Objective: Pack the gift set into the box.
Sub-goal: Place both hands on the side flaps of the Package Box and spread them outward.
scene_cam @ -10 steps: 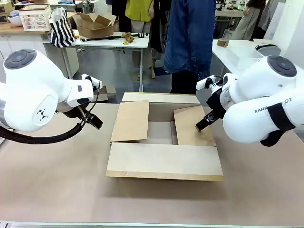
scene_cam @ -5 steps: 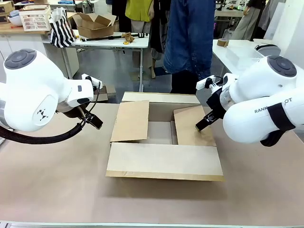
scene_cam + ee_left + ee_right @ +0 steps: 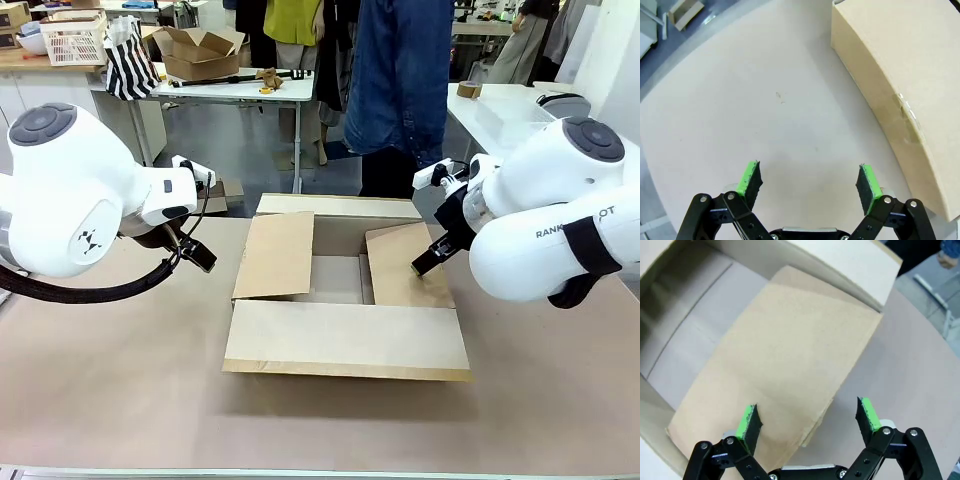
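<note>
Front view shows the table (image 3: 130,390) spreading beneath both grippers, covered in a plain brownish surface. Between the left gripper (image 3: 207,264) and the right gripper (image 3: 418,270) sits the box (image 3: 345,340), the largest thing on it, plain brown cardboard with its top open. Beyond the box from both grippers stands the person (image 3: 395,90), in a blue denim top and dark legwear.

The near flap (image 3: 345,332) spreads outward toward the robot's side, and the far flap (image 3: 340,206) lies outward on the person's side. The left flap (image 3: 275,256), on the side facing the left gripper, leans inward over part of the opening. Below the right gripper, the right flap (image 3: 405,262) also leans inward; between these two flaps the pale floor of the box shows, marked by a straight seam.

The left gripper hangs over the table, just beside the box and apart from it; its two fingers are spread wide with nothing between them. The right gripper is spread wide too, holding nothing: in the right wrist view one finger is over the right flap and the other over the table. Whether that first finger touches the cardboard, I cannot tell.
</note>
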Controlling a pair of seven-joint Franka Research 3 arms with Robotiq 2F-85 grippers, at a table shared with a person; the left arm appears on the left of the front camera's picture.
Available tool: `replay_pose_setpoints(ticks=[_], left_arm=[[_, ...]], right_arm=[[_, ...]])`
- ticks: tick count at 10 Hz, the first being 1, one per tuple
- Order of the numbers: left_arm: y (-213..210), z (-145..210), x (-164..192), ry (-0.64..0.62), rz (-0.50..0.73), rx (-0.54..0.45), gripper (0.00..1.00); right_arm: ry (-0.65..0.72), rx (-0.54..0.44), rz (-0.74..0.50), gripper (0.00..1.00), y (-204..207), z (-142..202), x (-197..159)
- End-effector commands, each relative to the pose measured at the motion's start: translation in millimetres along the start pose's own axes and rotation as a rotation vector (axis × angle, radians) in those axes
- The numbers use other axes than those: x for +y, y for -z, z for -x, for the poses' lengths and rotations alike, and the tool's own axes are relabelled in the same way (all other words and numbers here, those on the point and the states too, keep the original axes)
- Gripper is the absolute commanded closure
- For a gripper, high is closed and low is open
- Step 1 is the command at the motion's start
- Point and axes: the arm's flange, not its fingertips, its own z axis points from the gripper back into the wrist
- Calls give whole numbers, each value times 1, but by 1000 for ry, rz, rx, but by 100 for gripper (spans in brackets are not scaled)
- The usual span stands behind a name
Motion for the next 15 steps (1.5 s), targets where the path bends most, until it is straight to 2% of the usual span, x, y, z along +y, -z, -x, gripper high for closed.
replay_pose_setpoints(ticks=[1, 4, 5, 6, 8, 9, 10, 11, 12, 13, 14, 15], left_arm=[[0, 0, 0, 0, 0, 0, 0], [0, 0, 0, 0, 0, 0, 0], [-29, -23, -3, 86, 22, -18, 0], [-63, -43, -3, 90, -12, 26, 0], [-137, -63, -16, 90, 39, -34, 0], [-160, -53, -22, 169, 71, -52, 0], [-181, -36, -30, 234, 123, -86, 0], [-192, -20, -36, 209, 114, -178, 0], [-174, -61, -35, 165, 54, -67, 0], [-174, -61, -35, 165, 54, -67, 0], [-174, -61, -35, 165, 54, -67, 0], [-193, -47, -41, 190, 70, -103, 0]], right_arm=[[1, 0, 0, 0, 0, 0, 0], [1, 0, 0, 0, 0, 0, 0], [0, 0, 0, 0, 0, 0, 0], [137, -1, -21, 0, -32, -26, 0], [202, -2, 34, 0, -107, -56, 18], [166, -11, 113, 0, -139, -54, 36], [79, 37, 248, 0, -165, -39, 66], [16, 93, 468, 0, -180, -18, 91], [132, -14, 117, 0, -143, -51, 34], [132, -14, 117, 0, -143, -51, 34], [66, 12, 294, 0, -177, -34, 68], [218, -80, 99, 0, -178, -25, 48]])
